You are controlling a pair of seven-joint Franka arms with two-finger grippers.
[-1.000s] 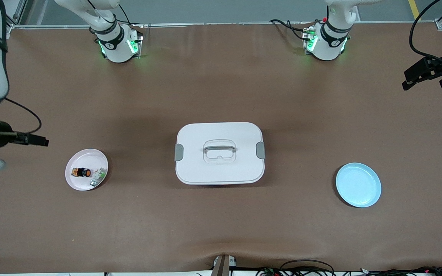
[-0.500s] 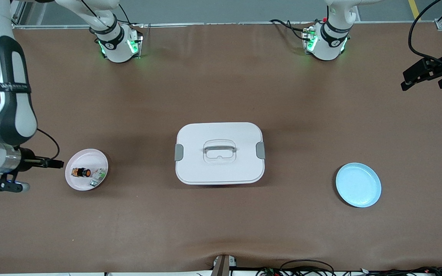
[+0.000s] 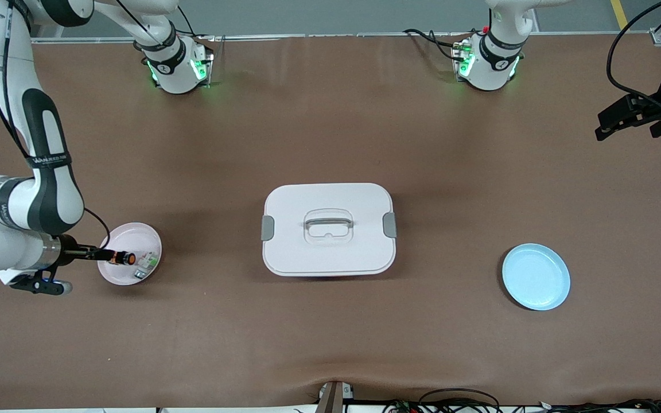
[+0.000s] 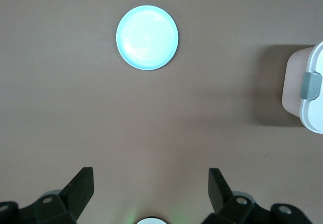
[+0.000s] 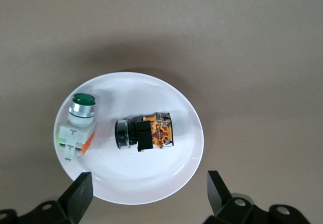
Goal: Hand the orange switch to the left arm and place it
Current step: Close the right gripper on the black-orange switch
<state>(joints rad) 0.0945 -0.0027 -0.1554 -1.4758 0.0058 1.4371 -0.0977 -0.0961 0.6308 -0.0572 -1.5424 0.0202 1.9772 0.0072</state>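
Right gripper (image 5: 146, 193), fingers spread and empty, has swung in over the pink plate (image 3: 146, 230) at the box's (image 3: 329, 229) nine o'clock; the switch (image 5: 145, 132) lies there beside a green part (image 5: 76, 127). Descent and grasp likely follow. Left gripper (image 4: 151, 193), spread, waits; blue plate (image 3: 536, 276) at three o'clock.

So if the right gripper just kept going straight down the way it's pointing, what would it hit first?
Probably the orange switch lying on the pink plate. The right gripper hangs open above that plate, its fingers apart wider than the switch, though its exact height is unclear.
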